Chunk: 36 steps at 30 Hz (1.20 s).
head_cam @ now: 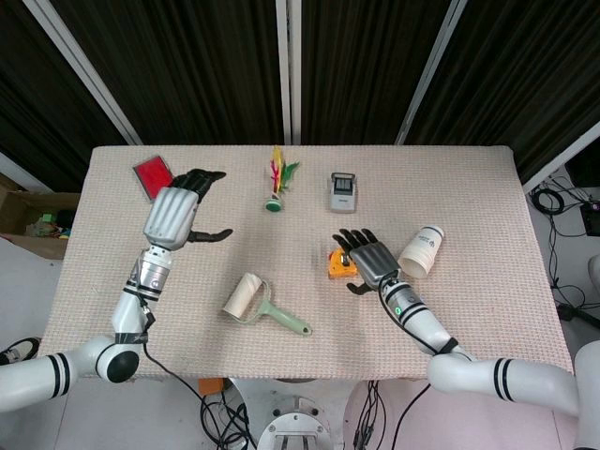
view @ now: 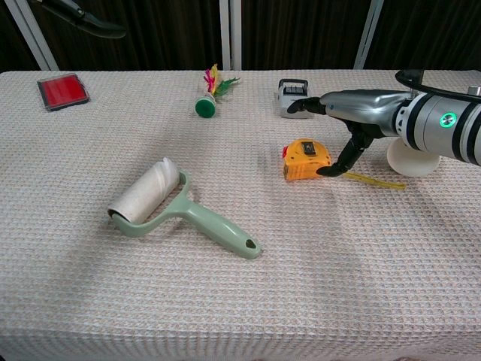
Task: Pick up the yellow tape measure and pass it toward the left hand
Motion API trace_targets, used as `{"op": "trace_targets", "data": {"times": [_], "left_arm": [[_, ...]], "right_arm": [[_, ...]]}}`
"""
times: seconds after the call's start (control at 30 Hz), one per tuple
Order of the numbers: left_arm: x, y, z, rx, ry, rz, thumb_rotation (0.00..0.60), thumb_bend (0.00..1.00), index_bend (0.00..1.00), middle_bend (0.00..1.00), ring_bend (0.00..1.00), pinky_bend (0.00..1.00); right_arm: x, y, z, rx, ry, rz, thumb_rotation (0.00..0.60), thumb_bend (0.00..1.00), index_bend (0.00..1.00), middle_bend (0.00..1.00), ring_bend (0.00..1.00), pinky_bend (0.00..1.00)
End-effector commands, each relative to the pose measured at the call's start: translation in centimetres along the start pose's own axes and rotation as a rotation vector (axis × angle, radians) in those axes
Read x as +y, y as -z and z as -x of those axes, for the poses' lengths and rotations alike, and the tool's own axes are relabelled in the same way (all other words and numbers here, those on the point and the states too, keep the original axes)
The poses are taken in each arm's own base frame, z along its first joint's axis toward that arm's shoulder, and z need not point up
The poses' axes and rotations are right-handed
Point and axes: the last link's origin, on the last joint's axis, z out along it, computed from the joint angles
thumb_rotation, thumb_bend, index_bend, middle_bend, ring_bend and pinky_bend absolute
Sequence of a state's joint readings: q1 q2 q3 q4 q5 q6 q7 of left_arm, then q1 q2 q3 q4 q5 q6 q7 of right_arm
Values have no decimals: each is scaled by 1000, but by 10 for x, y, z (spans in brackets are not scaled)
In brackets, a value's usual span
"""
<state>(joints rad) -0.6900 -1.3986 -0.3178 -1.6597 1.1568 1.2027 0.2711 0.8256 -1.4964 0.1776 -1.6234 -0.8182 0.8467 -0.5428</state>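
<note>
The yellow tape measure [view: 306, 159] lies flat near the table's middle, a short length of yellow tape [view: 373, 180] pulled out to its right. In the head view the tape measure [head_cam: 337, 265] is partly covered by my right hand [head_cam: 366, 259]. That right hand [view: 350, 120] hovers over its right side with fingers spread; the thumb tip reaches down beside the case, and contact cannot be judged. My left hand [head_cam: 173, 214] hangs open above the left part of the table, holding nothing; the chest view shows only a fingertip of it at the top left.
A lint roller [view: 179, 207] with a green handle lies left of centre. A white paper cup [head_cam: 421, 250] lies on its side behind my right hand. At the back sit a red box [view: 62, 91], a feathered shuttlecock [view: 208, 94] and a grey stamp [view: 294, 98].
</note>
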Motion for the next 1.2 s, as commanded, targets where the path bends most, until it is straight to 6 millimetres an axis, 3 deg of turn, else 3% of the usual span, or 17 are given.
{"op": "trace_targets", "data": {"times": [0.03, 0.5, 0.77, 1.2], "left_arm": [[0, 1, 0, 3, 2, 0, 443, 0, 187, 235, 182, 268], [0, 0, 4, -5, 11, 5, 444, 0, 187, 235, 183, 269], [-3, 1, 4, -8, 2, 0, 445, 0, 188, 235, 182, 268], [-4, 1, 8, -10, 1, -4, 444, 0, 194, 235, 182, 269]], "right_arm": [[-3, -8, 3, -12, 31, 11, 600, 240, 0, 39, 0, 0], [-12, -21, 15, -41, 74, 37, 600, 244, 5, 108, 37, 48], [-14, -27, 19, -11, 79, 37, 600, 283, 152, 201, 120, 119], [-14, -30, 19, -10, 100, 53, 600, 284, 266, 270, 182, 129]]}}
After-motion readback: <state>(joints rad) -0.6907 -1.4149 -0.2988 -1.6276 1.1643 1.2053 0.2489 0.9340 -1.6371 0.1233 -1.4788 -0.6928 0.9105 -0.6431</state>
